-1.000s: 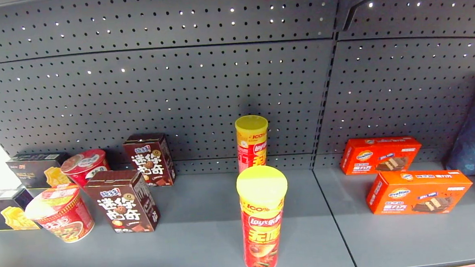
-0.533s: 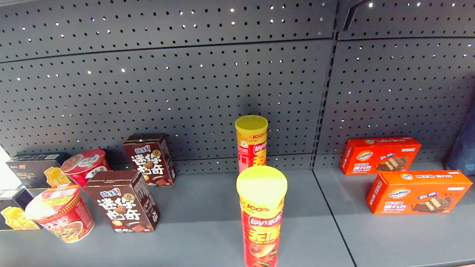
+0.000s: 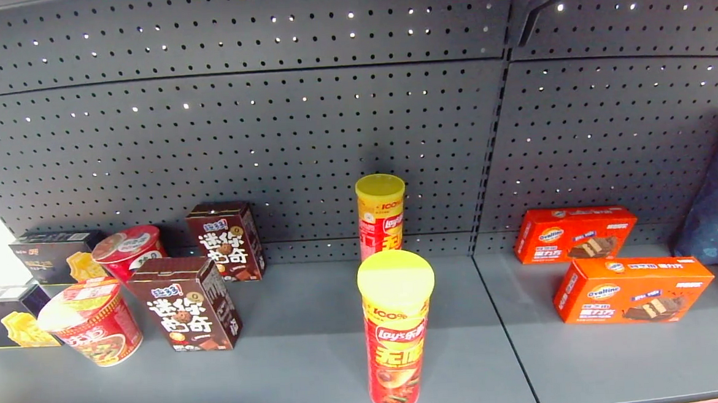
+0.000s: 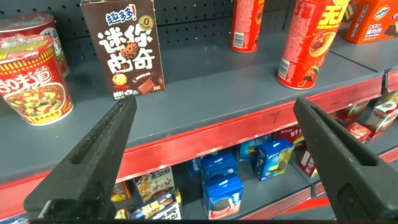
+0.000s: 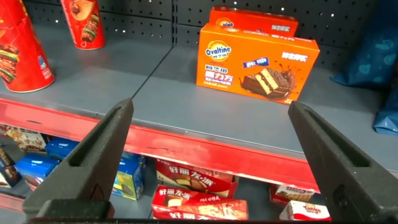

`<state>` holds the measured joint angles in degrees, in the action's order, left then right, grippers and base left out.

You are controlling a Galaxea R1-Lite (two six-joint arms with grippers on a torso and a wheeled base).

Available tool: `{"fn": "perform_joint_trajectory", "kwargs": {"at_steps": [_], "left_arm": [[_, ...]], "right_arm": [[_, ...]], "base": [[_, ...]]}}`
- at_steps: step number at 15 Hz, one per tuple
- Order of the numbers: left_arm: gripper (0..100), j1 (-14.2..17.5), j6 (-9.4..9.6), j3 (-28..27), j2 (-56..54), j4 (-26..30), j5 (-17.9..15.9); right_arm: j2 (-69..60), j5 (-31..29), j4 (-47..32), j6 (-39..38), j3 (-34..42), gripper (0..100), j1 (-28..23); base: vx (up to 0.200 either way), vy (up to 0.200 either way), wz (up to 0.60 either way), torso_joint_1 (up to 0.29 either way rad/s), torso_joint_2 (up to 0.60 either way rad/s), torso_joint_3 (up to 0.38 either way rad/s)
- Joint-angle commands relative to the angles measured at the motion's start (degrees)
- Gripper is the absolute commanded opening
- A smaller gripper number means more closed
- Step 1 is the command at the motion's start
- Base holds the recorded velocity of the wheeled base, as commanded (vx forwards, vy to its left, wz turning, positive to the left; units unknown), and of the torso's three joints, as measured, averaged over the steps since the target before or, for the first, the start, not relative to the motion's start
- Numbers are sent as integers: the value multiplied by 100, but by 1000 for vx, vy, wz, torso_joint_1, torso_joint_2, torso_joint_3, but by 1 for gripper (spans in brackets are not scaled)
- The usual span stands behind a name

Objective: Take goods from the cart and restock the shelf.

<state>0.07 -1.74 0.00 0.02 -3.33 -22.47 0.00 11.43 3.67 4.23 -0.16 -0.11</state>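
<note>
— Where do the goods sit?
— On the grey shelf (image 3: pixel 306 364). An orange box (image 3: pixel 633 288) lies near the right end, and a rear orange box (image 3: pixel 572 233) lies behind it. A chip can (image 3: pixel 398 331) stands mid-shelf at the front edge, with a second can (image 3: pixel 381 215) at the back. A brown box (image 3: pixel 186 306) and a noodle cup (image 3: pixel 92 323) stand toward the left end.
— And the grippers?
— The left gripper (image 4: pixel 214 102) and right gripper (image 5: pixel 211 107) are both spread wide and hold nothing.

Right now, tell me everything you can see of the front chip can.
The front chip can is a tall, slim cylinder with a glossy red and yellow printed wall, seemingly cardboard, and a flat yellow lid, likely plastic, shut on top. It stands upright near the front edge of the grey shelf, straight in front of the rear can and apart from it. Only the shelf touches it, and it looks undented.
</note>
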Motion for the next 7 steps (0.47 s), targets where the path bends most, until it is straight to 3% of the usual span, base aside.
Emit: {"fn": "perform_joint_trajectory", "kwargs": {"at_steps": [1,7], "left_arm": [[100,1,-10,0,-2,-1,-30],[100,1,-37,0,-2,-1,-38]], "right_arm": [[9,-1,2,25,-2,100,2],[9,-10,2,-1,-2,100,2]], "base": [[0,0,0,0,0,0],[0,0,0,0,0,0]]}}
